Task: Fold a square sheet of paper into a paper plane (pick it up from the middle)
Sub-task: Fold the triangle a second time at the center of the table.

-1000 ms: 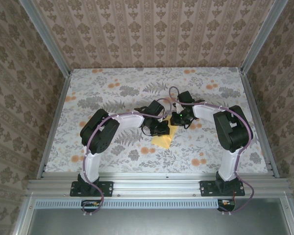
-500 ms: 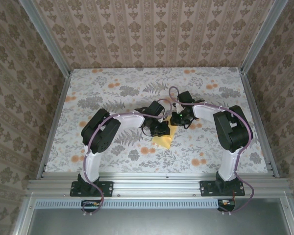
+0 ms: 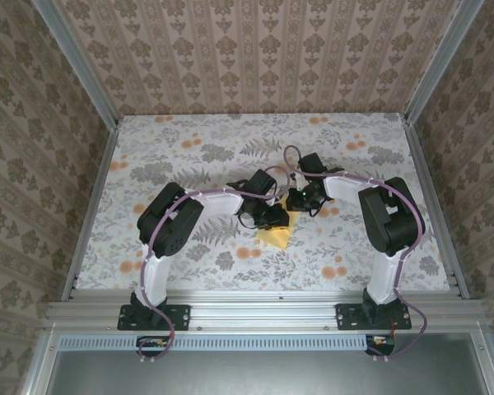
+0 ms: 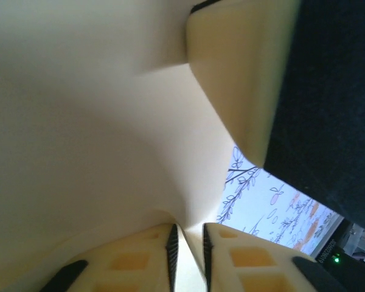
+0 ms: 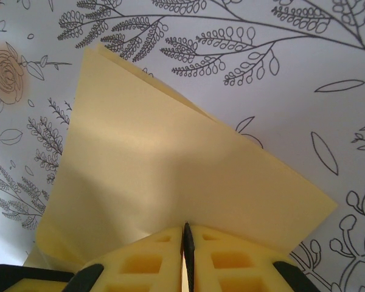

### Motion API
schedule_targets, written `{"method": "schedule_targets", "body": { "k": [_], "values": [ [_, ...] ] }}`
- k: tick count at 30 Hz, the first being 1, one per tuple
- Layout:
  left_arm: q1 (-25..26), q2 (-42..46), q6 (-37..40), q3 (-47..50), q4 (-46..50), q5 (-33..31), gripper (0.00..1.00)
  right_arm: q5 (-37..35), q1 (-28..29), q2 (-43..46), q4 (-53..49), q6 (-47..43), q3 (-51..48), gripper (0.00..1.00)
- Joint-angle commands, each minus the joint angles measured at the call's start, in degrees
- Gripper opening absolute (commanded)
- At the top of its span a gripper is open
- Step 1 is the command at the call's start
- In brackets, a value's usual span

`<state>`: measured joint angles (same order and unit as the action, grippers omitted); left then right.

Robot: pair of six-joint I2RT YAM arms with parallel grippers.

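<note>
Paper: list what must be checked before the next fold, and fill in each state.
1. Right fingers shut on the paper at its near edge: not ok, they are part open.
2. Left fingers shut on the paper: not ok, they are opening.
3. Folded layers flush: not ok, two edges sit slightly offset at the far corner in the right wrist view.
4. Paper flat on the cloth: not ok, it bows in the left wrist view.
5. Left and right fingers apart from each other: cannot tell, the top view shows them close together over the paper.
</note>
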<state>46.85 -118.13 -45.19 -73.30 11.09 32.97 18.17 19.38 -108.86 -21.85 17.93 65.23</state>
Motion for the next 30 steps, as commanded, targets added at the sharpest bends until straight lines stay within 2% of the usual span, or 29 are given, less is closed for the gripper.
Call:
{"method": "schedule_targets", "body": {
  "k": [1,9,11,16,21,30],
  "values": [
    [0.2,-1.7,1.3,-0.3,0.0,-0.7,0.27,-2.2,0.6,-2.8,-2.8,-0.9,-0.5,0.15],
    [0.2,-0.3,1.9,0.5,-1.7,-0.8,0.36,-1.8,0.4,-2.7,-3.2,-0.9,0.4,0.15],
    [0.1,0.1,2.3,0.6,-2.0,-0.8,0.42,-1.6,0.4,-2.6,-3.2,-0.9,0.7,0.14],
    [0.0,0.7,2.1,1.6,-3.9,-0.4,0.42,-0.4,0.0,-2.2,-2.9,-0.4,1.0,0.14],
    [-0.3,1.6,1.2,3.5,-5.7,-1.6,0.27,0.0,-0.6,-0.7,-2.3,-0.1,0.8,0.14],
    [-0.5,2.5,1.7,4.4,-6.3,-1.5,0.18,2.4,-2.0,0.6,-2.2,0.2,0.8,0.14]
  ]
}}
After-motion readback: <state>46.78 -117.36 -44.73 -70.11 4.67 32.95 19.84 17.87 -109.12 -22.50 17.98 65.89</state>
